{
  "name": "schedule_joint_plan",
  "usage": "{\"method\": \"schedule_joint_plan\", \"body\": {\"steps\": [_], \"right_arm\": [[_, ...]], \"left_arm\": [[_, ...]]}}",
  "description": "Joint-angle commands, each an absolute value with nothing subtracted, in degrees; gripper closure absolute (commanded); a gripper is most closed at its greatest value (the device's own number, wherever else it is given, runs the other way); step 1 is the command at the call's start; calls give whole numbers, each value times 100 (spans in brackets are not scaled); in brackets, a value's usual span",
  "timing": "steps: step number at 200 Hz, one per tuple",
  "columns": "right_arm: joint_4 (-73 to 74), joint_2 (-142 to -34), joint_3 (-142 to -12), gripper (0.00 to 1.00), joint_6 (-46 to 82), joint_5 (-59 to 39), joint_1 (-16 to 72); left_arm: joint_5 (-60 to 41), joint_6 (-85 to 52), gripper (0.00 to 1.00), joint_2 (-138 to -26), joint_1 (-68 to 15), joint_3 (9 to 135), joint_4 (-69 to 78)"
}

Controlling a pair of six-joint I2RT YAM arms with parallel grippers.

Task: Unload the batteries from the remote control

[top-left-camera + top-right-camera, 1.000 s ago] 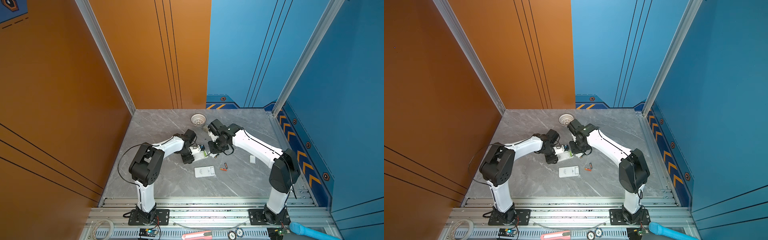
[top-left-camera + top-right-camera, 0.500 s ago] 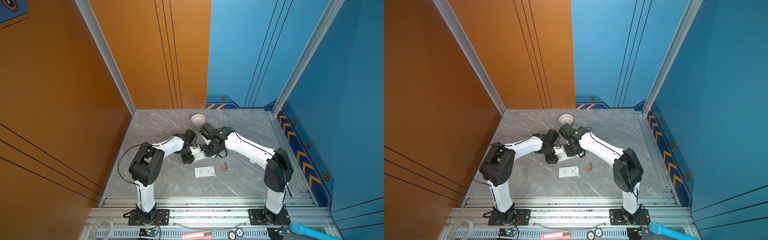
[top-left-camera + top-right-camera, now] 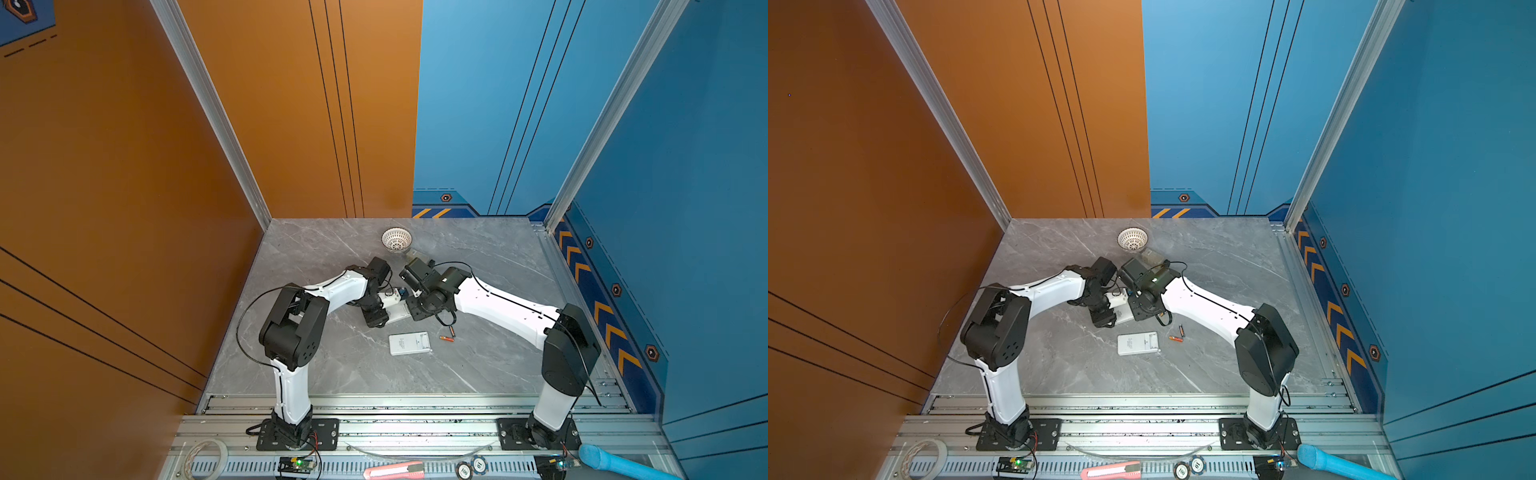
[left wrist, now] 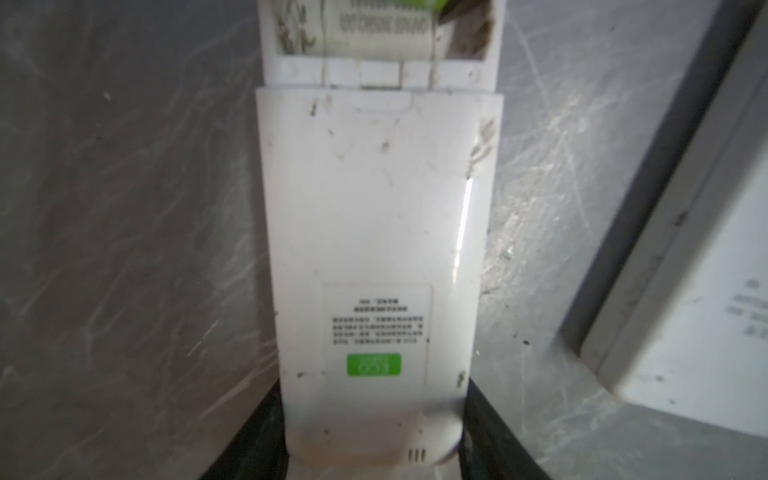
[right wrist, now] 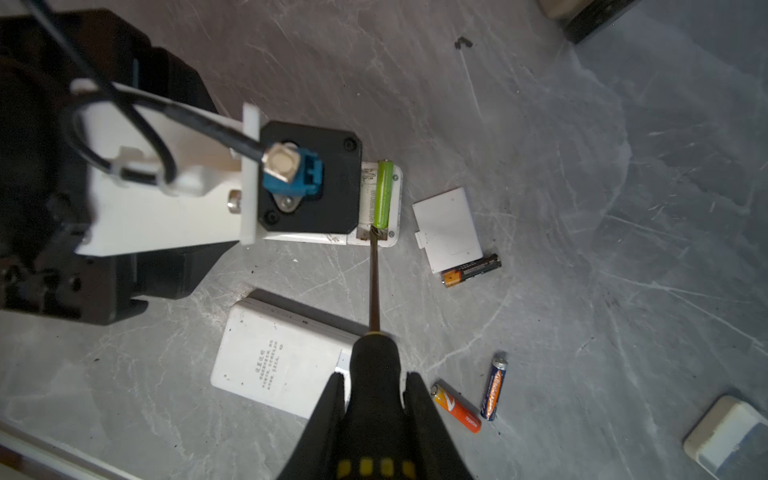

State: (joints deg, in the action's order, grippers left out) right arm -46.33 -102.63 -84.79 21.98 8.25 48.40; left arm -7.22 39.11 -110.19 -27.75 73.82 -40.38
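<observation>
A remote control (image 4: 374, 208), another remote (image 5: 282, 361), a battery cover (image 5: 446, 224), three batteries (image 5: 471, 270) and a mesh bowl (image 3: 397, 240) are borne by the grey tabletop (image 3: 478, 257).

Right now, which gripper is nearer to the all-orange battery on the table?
Right. The right gripper, holding the screwdriver, hangs just beside the orange battery; the left gripper clamps the remote, farther off.

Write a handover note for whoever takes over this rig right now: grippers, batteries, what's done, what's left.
Left gripper: shut on the white plastic remote control, back side up.
Right gripper: shut on the black-handled screwdriver, tip at one end of the light green battery in the open compartment.
Done: white battery cover off, beside the remote; black-and-orange battery next to it; orange battery and blue-and-orange battery lie loose on the grey table.
Left: lever out the green battery.
</observation>
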Motion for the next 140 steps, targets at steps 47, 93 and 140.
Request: {"method": "schedule_joint_plan", "body": {"steps": [47, 93, 140], "right_arm": [[-4082, -10219, -8077, 100, 2677, 2484, 4948], [-3514, -9793, -7537, 100, 2755, 2373, 4870], [-3581, -9214, -7252, 100, 2874, 2023, 4665]], "left_arm": [[-2319, 3639, 89, -11487, -2718, 8057, -5500], [-2315, 3583, 91, -11549, -2656, 8104, -5546], [-1602, 3429, 86, -11569, -2610, 8107, -5314]]}}
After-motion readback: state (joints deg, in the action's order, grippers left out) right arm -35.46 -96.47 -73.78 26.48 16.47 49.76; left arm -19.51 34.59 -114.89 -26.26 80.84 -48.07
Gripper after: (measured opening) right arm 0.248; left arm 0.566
